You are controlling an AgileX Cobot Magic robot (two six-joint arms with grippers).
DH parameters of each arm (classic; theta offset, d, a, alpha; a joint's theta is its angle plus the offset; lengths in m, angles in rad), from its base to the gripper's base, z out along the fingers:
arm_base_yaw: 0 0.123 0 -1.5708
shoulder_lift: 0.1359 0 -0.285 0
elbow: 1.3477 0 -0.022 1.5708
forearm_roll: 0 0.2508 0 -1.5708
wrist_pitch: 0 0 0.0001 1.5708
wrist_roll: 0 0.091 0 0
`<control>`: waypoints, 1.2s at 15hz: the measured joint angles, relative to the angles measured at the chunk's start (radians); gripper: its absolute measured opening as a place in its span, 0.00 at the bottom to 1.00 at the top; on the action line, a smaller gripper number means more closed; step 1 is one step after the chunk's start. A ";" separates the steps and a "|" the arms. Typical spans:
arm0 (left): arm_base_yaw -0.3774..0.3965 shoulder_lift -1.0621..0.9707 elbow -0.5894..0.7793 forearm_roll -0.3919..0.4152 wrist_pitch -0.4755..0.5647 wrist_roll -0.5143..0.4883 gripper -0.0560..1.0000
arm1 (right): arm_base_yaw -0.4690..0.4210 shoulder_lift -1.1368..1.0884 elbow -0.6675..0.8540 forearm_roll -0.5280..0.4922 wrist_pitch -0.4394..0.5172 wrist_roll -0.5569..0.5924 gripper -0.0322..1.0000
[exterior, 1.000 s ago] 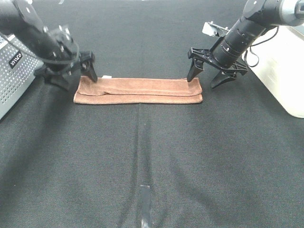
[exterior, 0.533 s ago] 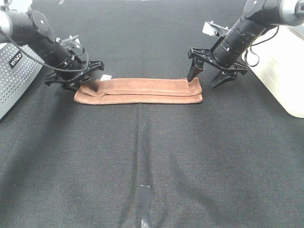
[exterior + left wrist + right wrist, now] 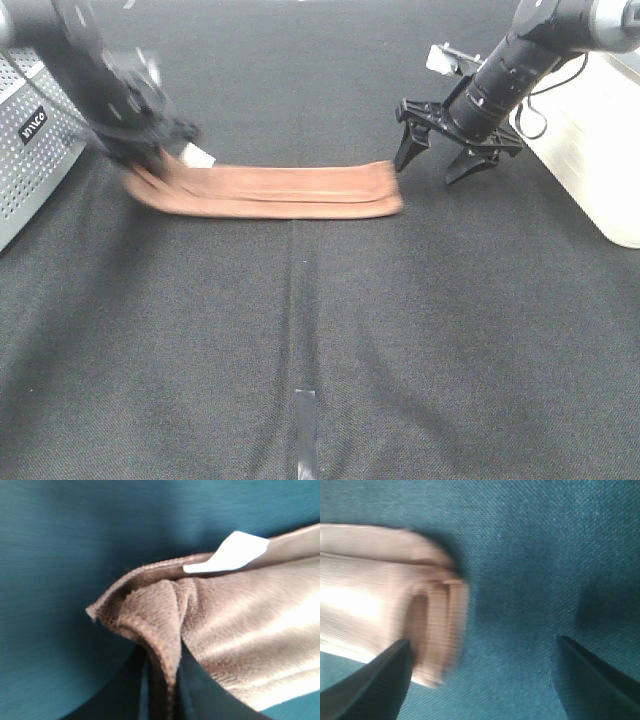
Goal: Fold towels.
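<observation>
The brown towel lies on the black table as a long folded strip. Its left end is raised, with the white tag showing. My left gripper is shut on that left end. In the left wrist view the towel's bunched edge is pinched in the left gripper, and the tag is beside it. My right gripper is open just past the towel's right end and holds nothing. In the right wrist view the towel end lies next to one finger of the right gripper.
A grey perforated basket stands at the left edge, close behind my left arm. A white bin stands at the right edge beside my right arm. A strip of tape is on the table near the front.
My left gripper has shut on the towel's left end and pulled it up and to the left. The whole towel slid left, away from my right gripper, which stayed in place.
</observation>
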 joint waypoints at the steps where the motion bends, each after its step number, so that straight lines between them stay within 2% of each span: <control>1: 0.000 -0.018 -0.035 0.024 0.035 0.000 0.12 | 0.000 -0.010 0.000 0.000 0.000 0.000 0.74; 3: 0.000 -0.028 -0.111 -0.011 0.114 -0.011 0.12 | 0.000 -0.041 0.000 0.000 0.011 0.000 0.74; 5: -0.016 -0.028 -0.163 -0.173 0.145 -0.016 0.12 | 0.000 -0.079 0.000 0.000 0.027 0.000 0.74; 7: -0.073 -0.026 -0.171 -0.333 0.119 -0.017 0.12 | 0.000 -0.129 0.000 0.002 0.060 0.000 0.74; 9: -0.136 -0.005 -0.171 -0.371 0.049 -0.020 0.12 | 0.000 -0.171 0.000 0.003 0.081 0.000 0.74; 13: -0.242 0.064 -0.171 -0.382 -0.132 -0.113 0.15 | 0.000 -0.216 0.000 0.003 0.112 0.005 0.74; 14: -0.255 0.078 -0.171 -0.382 -0.152 -0.142 0.21 | 0.000 -0.218 0.000 0.002 0.124 0.014 0.74; 15: -0.264 0.089 -0.171 -0.383 -0.166 -0.170 0.32 | 0.000 -0.218 0.000 0.001 0.128 0.023 0.74; 17: -0.269 0.101 -0.171 -0.397 -0.188 -0.197 0.65 | 0.000 -0.219 0.000 0.001 0.133 0.024 0.74; 18: -0.271 0.099 -0.171 -0.412 -0.210 -0.198 0.78 | 0.000 -0.219 0.000 0.001 0.137 0.024 0.74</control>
